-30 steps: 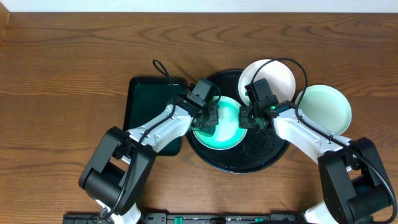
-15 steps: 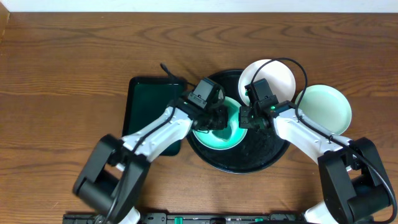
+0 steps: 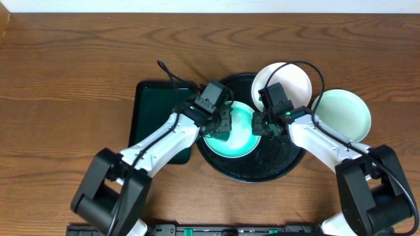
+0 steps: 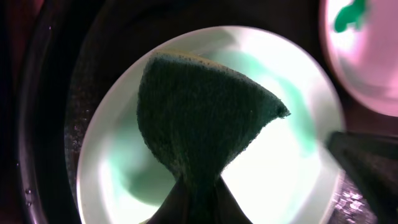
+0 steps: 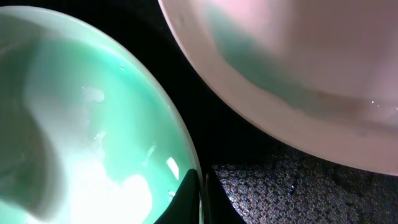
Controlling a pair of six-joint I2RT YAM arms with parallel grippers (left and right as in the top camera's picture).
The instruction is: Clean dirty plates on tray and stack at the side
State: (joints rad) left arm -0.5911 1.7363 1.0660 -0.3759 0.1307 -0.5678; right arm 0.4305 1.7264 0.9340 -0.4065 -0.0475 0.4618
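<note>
- Pinching a dark green sponge [image 4: 199,118] between its fingers, the left hand [image 3: 220,128] holds it just above a mint plate [image 3: 239,141]; the sponge fans out from the grip across the plate's middle.
- The mint plate lies on the left half of the round black tray [image 3: 275,164], which sits at the middle of the worktop [image 3: 65,78].
- The right hand [image 3: 259,124] is pressed together on the right rim of the same mint plate; the right wrist view shows the thin rim caught between the two fingertips.
- A white plate [image 3: 292,78] lies over the far right edge of the black tray, close to the mint plate but apart from it. The left wrist view shows a small green smear [image 4: 349,15] inside it.
- A second mint plate [image 3: 344,115] lies on the worktop to the right of the black tray, just beside the white plate.
- A rectangular green tray [image 3: 151,108] sits on the worktop just left of the black tray, partly under the left arm.
</note>
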